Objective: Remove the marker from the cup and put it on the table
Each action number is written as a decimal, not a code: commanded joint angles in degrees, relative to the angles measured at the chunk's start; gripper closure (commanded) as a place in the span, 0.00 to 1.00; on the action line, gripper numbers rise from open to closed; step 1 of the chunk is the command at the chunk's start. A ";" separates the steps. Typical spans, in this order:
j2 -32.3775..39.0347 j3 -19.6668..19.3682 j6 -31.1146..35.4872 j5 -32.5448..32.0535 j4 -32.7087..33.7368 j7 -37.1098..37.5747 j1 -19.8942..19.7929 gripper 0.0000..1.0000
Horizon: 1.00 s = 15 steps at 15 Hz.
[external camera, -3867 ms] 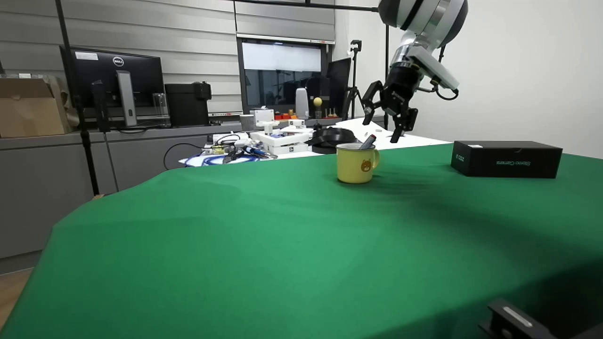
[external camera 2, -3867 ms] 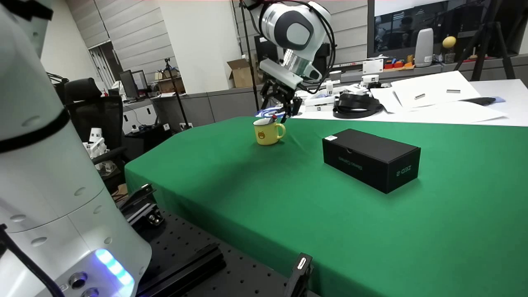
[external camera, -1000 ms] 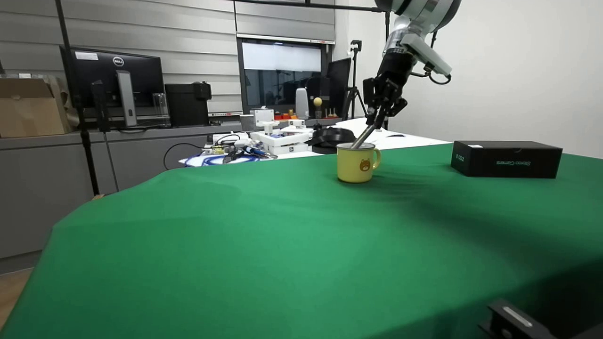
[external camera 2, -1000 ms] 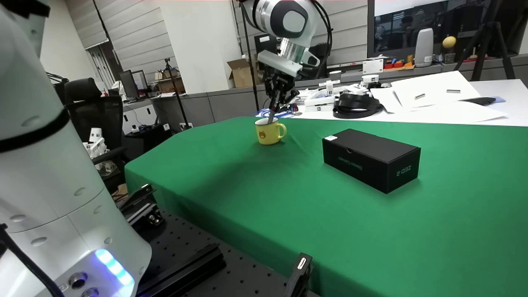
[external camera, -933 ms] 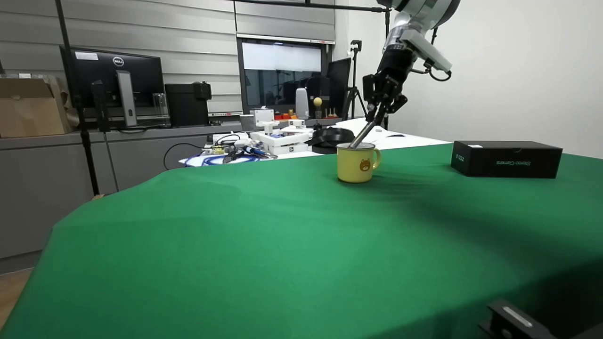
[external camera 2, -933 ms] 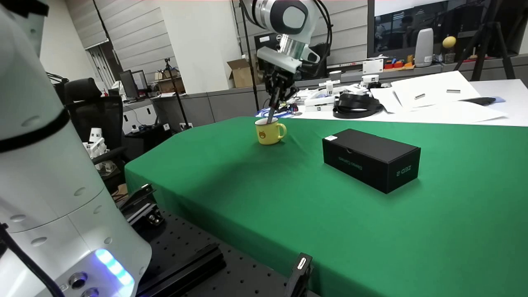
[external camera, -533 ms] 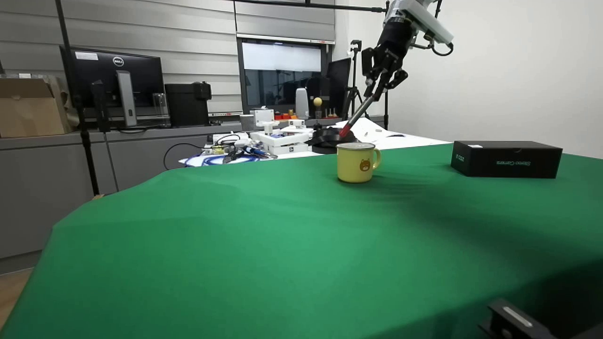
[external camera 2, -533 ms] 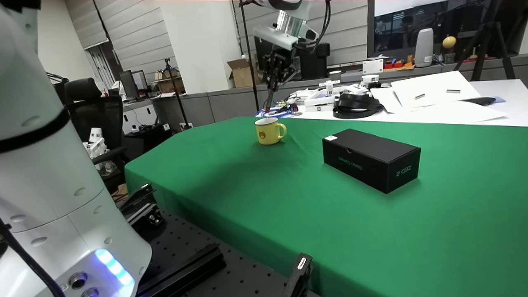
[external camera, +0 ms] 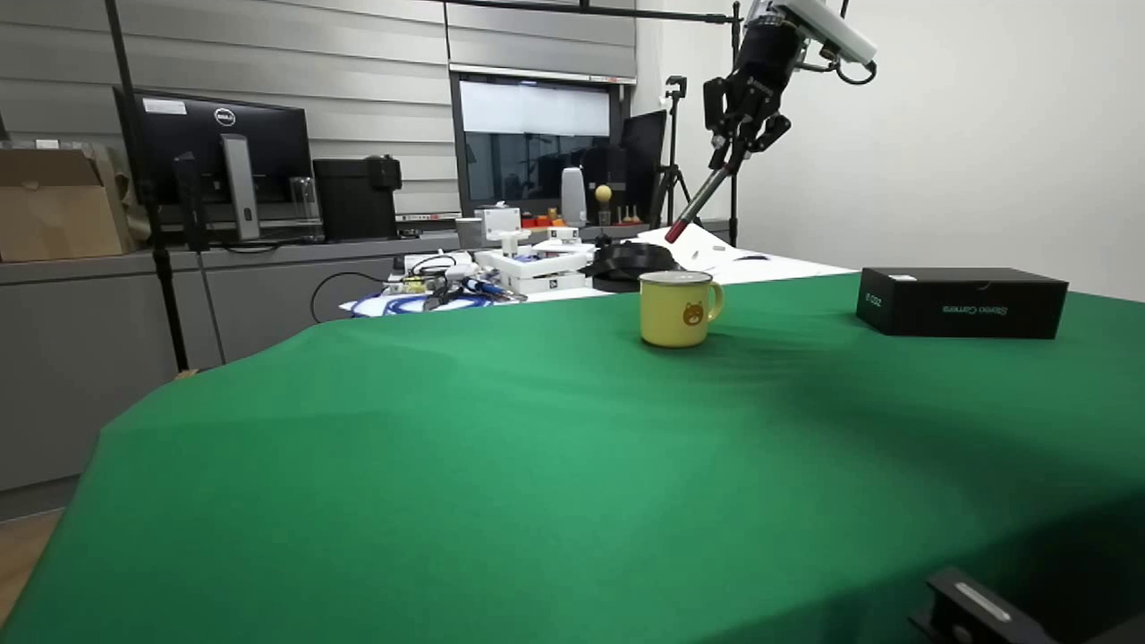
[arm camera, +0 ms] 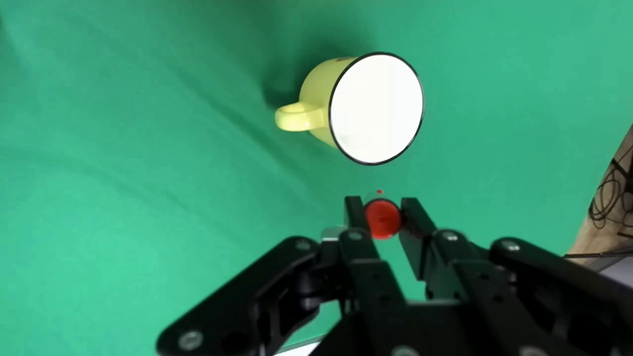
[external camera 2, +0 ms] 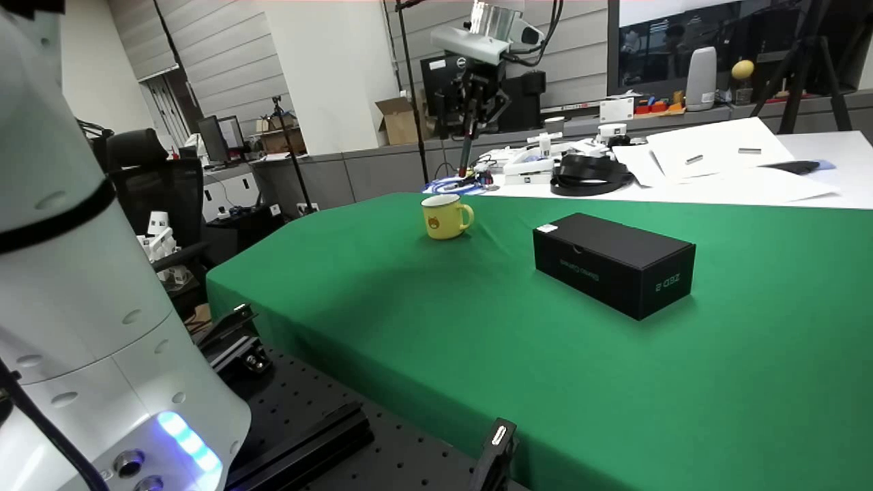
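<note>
Green tabletop [external camera: 447, 465]; end effector [arm camera: 382, 211] pinched on tilted marker [external camera: 703, 199], held above and clear of cup [external camera: 674, 313]. Best: shift sideways, lower slowly, ease it flat, release.

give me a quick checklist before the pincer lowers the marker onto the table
1. The pincer has the marker: ok, jaws shut around it in the wrist view.
2. Marker out of the cup: ok, its lower tip shows above the rim in both exterior views.
3. Cup upright on the table: ok.
4. Marker level for laying down: not ok, it slants, lower end red.
5. Marker on the table: not ok, it hangs in the air.
6. Grip firm enough not to slip: cannot tell, force does not show.
</note>
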 commanded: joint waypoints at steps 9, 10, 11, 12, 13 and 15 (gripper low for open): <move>15.60 -2.79 19.88 -9.68 12.28 2.36 -0.10 0.94; 16.33 -2.69 22.35 -10.37 11.72 2.86 -0.18 0.94; 16.90 -2.61 23.94 -10.90 11.13 3.36 -0.29 0.94; 17.39 -2.62 25.45 -11.48 10.47 3.91 -0.32 0.94; 17.80 -2.57 26.25 -11.75 9.66 4.28 -0.52 0.94; 18.63 -2.75 27.47 -12.37 8.37 5.40 -0.71 0.94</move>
